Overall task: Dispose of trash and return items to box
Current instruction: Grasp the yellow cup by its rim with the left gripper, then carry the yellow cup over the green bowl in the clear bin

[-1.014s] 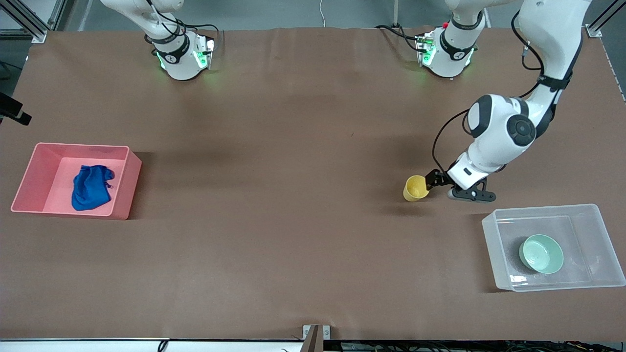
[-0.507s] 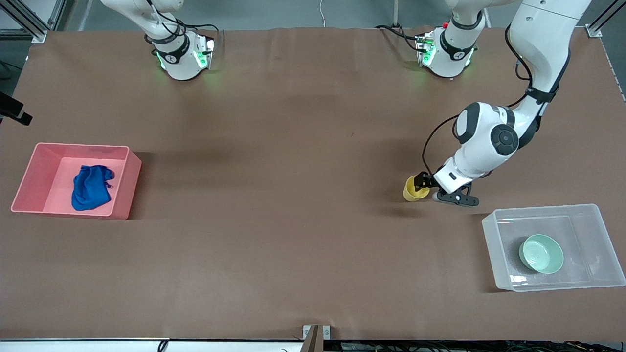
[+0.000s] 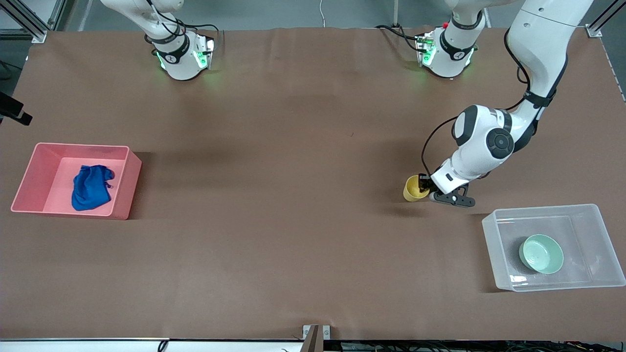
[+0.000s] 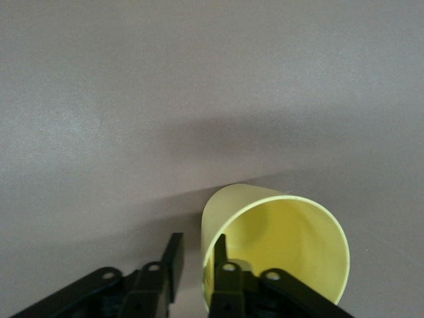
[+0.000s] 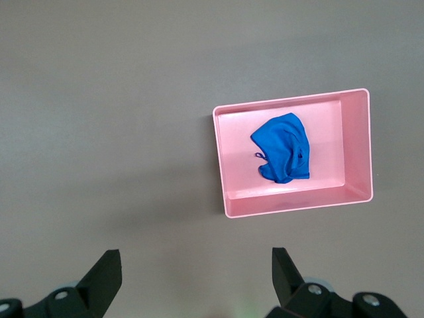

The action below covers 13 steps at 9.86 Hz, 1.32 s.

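The yellow cup (image 3: 414,188) stands upright on the table, toward the left arm's end. My left gripper (image 3: 424,185) is low at the cup. In the left wrist view, the gripper (image 4: 196,248) is open and straddles the rim of the cup (image 4: 278,238), one finger inside and one outside with a gap to the wall. The mint-green bowl (image 3: 541,253) lies in the clear box (image 3: 538,207). The blue fabric wad (image 3: 91,187) lies in the pink bin (image 3: 78,145). My right gripper (image 5: 195,265) is open and empty high above the table, with the fabric (image 5: 283,148) and the bin (image 5: 291,202) below it.
The clear box stands nearer to the front camera than the cup, at the left arm's end. The pink bin is at the right arm's end. Both arm bases (image 3: 183,54) (image 3: 447,51) stand along the table's back edge.
My left gripper has moved toward the cup and lowered, so that one finger now sits inside the rim. The cup, bowl and fabric have not moved.
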### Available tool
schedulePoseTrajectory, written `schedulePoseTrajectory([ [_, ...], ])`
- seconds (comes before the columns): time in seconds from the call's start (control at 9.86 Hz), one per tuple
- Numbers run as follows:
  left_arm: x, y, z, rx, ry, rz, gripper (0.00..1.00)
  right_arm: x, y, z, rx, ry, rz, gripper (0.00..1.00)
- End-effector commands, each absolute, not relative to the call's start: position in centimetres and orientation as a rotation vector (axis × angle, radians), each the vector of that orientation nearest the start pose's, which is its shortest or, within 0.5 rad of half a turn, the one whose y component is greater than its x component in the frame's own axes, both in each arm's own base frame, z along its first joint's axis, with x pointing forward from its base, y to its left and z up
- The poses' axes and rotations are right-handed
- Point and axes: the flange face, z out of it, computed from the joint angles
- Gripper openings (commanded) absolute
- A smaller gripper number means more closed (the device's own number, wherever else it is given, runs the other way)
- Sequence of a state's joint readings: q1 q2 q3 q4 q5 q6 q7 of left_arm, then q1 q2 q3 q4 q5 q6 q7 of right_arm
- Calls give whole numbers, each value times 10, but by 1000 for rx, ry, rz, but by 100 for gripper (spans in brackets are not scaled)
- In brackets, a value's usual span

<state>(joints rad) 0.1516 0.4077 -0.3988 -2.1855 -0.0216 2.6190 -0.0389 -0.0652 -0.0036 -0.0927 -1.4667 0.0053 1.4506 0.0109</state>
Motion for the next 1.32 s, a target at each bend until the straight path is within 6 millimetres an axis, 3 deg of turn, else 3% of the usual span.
schedulePoseTrajectory([
  [0.0,548,-139,202,-3299,269,-27,0,528,-82,664,-3136,279,27,100],
  [0.2,558,-131,217,-3295,269,-78,0,528,-83,664,-3136,279,30,100],
  [0.3,570,-129,236,-3290,267,-137,0,528,-83,664,-3136,279,30,100],
  [0.41,588,-122,264,-3280,257,-165,0,528,-83,664,-3136,279,30,100],
  [0.61,644,-85,325,-3288,226,-144,0,528,-83,664,-3137,277,28,100],
  [0.81,694,-41,360,-3310,219,-194,0,528,-82,664,-3137,274,25,100],
  [0.91,715,-14,364,-3314,208,-261,0,528,-82,664,-3137,277,25,100],
  [1.01,730,28,360,-3263,227,-294,0,528,-82,664,-3137,277,25,100],
  [1.22,744,83,343,-3217,348,-255,0,528,-82,664,-3137,277,28,100],
])
